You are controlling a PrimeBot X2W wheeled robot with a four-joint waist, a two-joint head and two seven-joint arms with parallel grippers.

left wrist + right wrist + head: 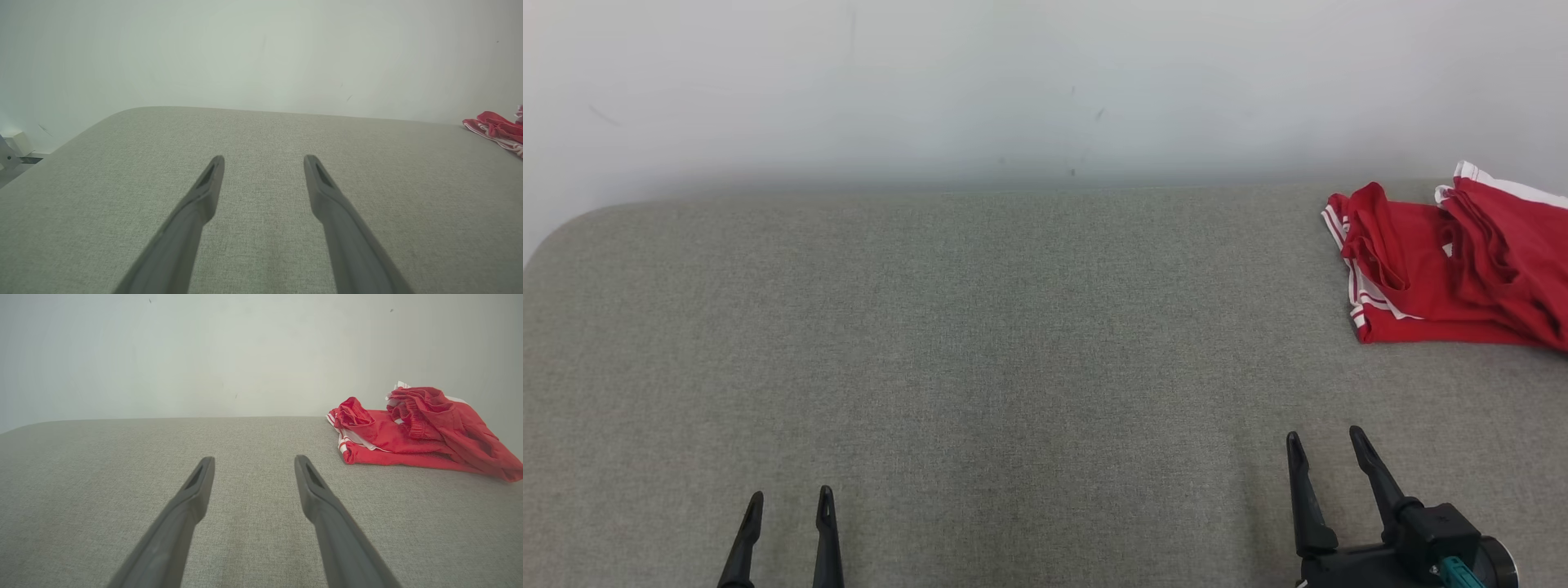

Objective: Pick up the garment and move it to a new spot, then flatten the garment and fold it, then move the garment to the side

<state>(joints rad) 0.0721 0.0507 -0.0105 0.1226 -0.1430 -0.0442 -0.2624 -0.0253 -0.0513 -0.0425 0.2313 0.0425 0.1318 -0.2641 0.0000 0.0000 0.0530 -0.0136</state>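
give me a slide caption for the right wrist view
Open right gripper above grey fabric surface, aimed left of a crumpled red garment with white stripes by the wall.

Grey woven-fabric bench (pixel 980 343) with a rounded corner at the far left. Right behind it is a plain white wall (pixel 931 82) with a few tiny dark scuffs (pixel 1072 171). The light is soft and even all over.

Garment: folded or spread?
Neither. The garment lies in a rumpled heap, with layers bunched over each other, not laid flat.
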